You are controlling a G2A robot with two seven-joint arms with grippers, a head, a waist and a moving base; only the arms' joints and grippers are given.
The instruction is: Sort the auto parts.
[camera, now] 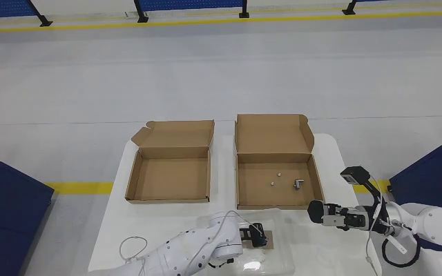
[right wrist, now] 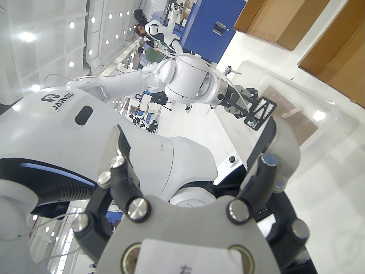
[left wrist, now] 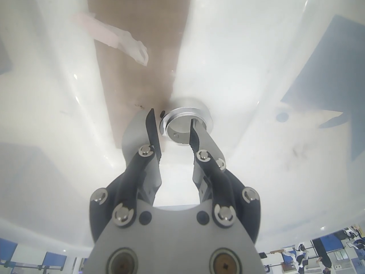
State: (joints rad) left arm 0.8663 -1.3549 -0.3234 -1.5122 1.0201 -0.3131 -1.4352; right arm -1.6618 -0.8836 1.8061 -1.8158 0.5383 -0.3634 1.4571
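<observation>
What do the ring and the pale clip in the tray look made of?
Ring: metal, likely steel or aluminium, with a bright machined finish; it glints and has a small threaded hole in its side. Clip: probably translucent whitish-pink plastic with a dull surface; it is blurred, so this is uncertain.

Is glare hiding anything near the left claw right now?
Left wrist view: small highlights speckle the clear tray walls, but the metal ring at the left claw reads clean; the pale plastic clip looks faint. Top view: one bright patch on the tray floor.
</observation>
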